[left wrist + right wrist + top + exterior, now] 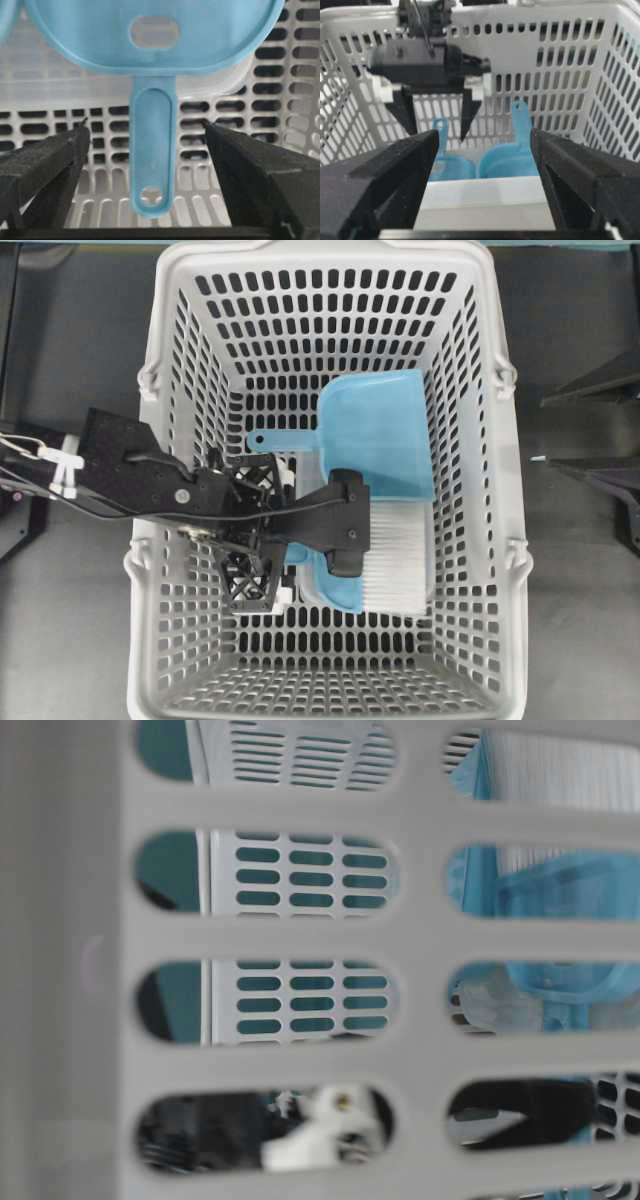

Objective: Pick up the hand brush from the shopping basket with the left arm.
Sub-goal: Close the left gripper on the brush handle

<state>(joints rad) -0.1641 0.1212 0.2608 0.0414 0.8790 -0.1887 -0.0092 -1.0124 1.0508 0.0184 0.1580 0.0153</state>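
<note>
Hand brush (152,150) lies on a clear plastic container in the shopping basket (180,300) beside the dustpan (385,430); left gripper (145,132), jaws apart, straddles its handle; closing off-centre could let it slip

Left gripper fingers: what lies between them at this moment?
In the left wrist view, the brush handle lies between the open left gripper fingers, touching neither. Only the basket floor shows in the gaps beside it.
</note>
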